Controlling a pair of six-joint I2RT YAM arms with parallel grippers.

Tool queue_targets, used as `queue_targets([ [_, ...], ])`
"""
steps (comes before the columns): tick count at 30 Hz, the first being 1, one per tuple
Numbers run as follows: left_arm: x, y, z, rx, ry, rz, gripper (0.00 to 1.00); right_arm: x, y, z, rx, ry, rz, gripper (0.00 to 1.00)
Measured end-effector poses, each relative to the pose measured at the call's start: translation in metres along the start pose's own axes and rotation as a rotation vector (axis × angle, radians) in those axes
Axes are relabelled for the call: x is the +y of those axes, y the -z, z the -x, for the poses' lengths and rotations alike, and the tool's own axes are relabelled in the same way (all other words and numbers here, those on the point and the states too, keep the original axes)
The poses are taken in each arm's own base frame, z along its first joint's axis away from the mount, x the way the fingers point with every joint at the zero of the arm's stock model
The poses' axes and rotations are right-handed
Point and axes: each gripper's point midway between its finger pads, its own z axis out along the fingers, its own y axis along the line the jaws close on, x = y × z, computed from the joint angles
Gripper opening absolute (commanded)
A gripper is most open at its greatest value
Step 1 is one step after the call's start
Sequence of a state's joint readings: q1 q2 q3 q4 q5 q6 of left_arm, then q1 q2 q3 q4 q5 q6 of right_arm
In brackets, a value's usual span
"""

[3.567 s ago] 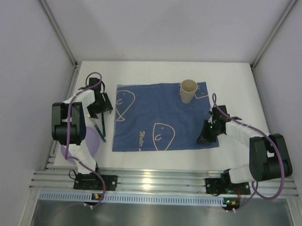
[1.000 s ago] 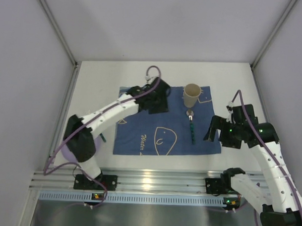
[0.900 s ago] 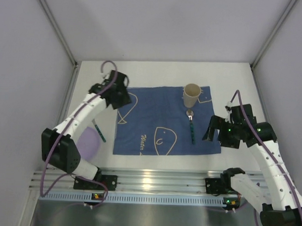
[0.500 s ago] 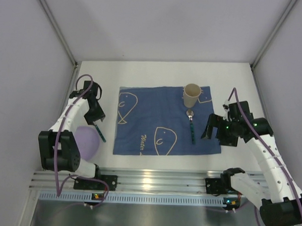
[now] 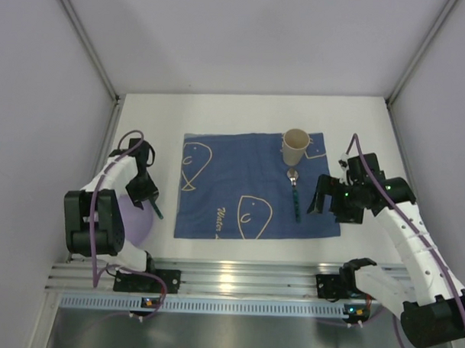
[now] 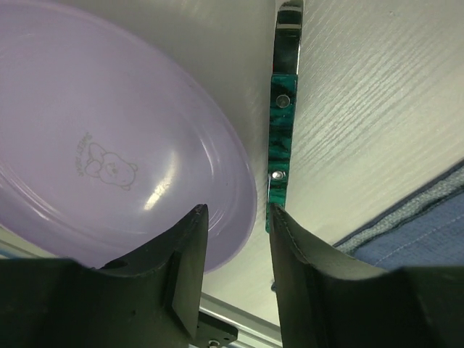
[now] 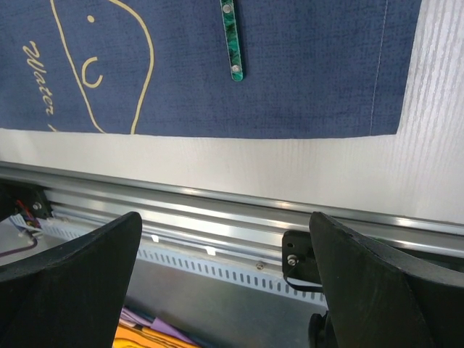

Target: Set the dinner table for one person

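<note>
- Your left pincer point(image 6: 239, 210) is released. Its fingers point(image 6: 185, 254) are slightly apart with nothing between them, above the plate point(image 6: 109, 145) rim and the end of a green-handled utensil point(image 6: 281, 145).
- The purple plate lies at 9 o'clock of the placemat point(image 5: 247, 182), with a bear printed in it. The utensil lies just beside it on bare table.
- Your right pincer point(image 7: 225, 217) is spread wide, grasping nothing, near the placemat's 4 o'clock corner.
- The cup point(image 5: 294, 146) stands upright at the placemat's 1 o'clock corner; I cannot tell what it contains.
- A second utensil point(image 5: 296, 195) lies at the cup's 6 o'clock, head toward the cup.
- The dinner table point(image 5: 219, 112) lies under everything, its long axis running 9 to 3 o'clock.
</note>
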State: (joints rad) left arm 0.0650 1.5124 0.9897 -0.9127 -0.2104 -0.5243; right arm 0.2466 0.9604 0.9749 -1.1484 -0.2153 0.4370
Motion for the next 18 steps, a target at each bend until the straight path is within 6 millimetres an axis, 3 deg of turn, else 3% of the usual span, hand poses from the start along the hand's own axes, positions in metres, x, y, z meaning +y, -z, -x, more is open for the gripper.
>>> queue_targets([
  [5,-0.003,-0.021,-0.011,0.051,-0.009,0.006,0.37,0.000,-0.002,-0.001,0.009,0.012,-0.005,1.00],
  [9,-0.005,-0.031,-0.016,0.082,-0.014,0.011,0.13,-0.001,-0.004,-0.001,0.017,0.016,-0.011,1.00],
  [12,-0.004,-0.031,-0.014,0.080,-0.021,0.023,0.00,-0.001,-0.005,-0.001,0.023,0.018,-0.017,1.00],
  [18,0.002,-0.014,-0.005,0.074,-0.046,0.070,0.00,-0.003,-0.007,0.000,0.027,0.022,-0.024,1.00],
])
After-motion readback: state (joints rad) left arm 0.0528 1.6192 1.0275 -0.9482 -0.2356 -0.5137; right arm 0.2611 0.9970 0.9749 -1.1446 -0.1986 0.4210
